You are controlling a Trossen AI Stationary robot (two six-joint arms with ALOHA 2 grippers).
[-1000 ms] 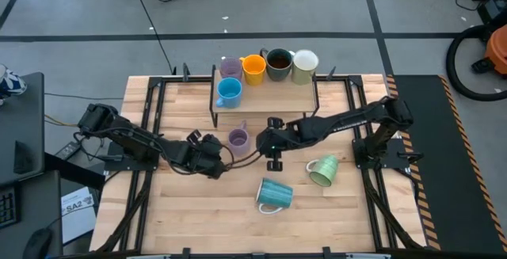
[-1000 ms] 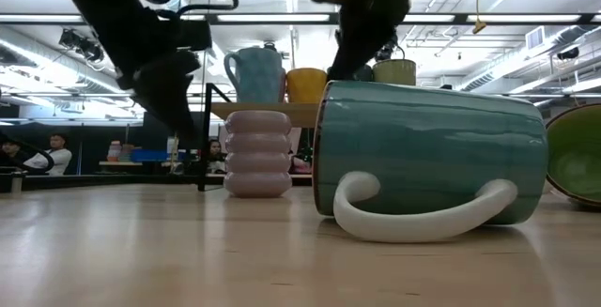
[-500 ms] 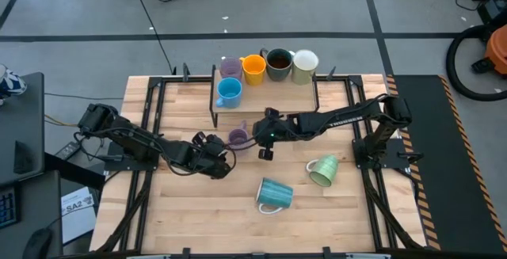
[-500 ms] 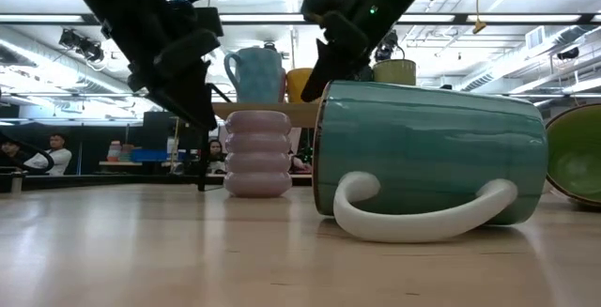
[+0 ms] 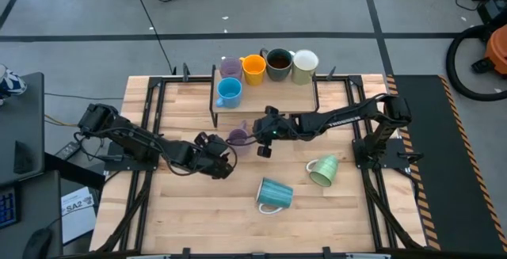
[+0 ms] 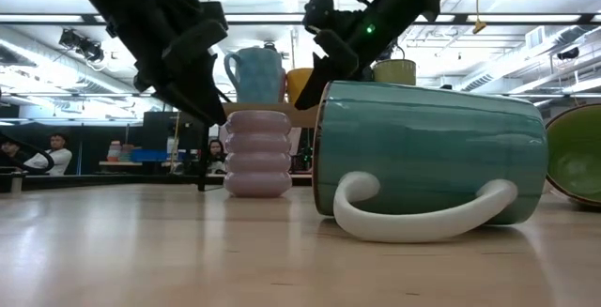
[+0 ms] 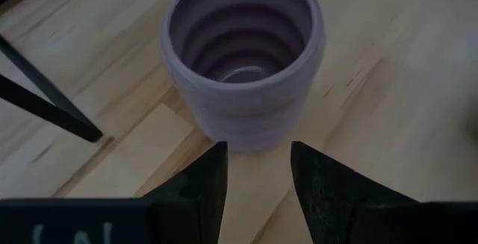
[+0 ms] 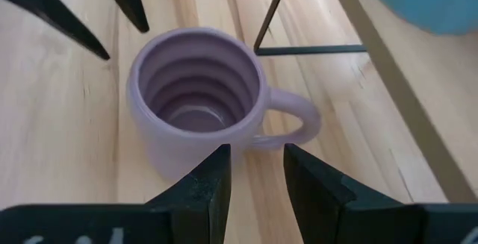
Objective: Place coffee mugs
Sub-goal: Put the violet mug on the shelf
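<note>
Lavender, orange, dark brown, cream and blue mugs (image 5: 253, 69) already sit on the rack (image 5: 265, 100) in the high view; a ribbed lavender mug (image 5: 238, 137) stands on the bench (image 5: 190, 211), teal mug (image 5: 274, 194) and green mug (image 5: 323, 171) lie tipped. Three remain, I judge. Low view: no legible writing. Left wrist: left claw (image 7: 258, 171) parted, empty, near the lavender mug. Right wrist: right claw (image 8: 256, 173) likewise parted, beside its handle.
</note>
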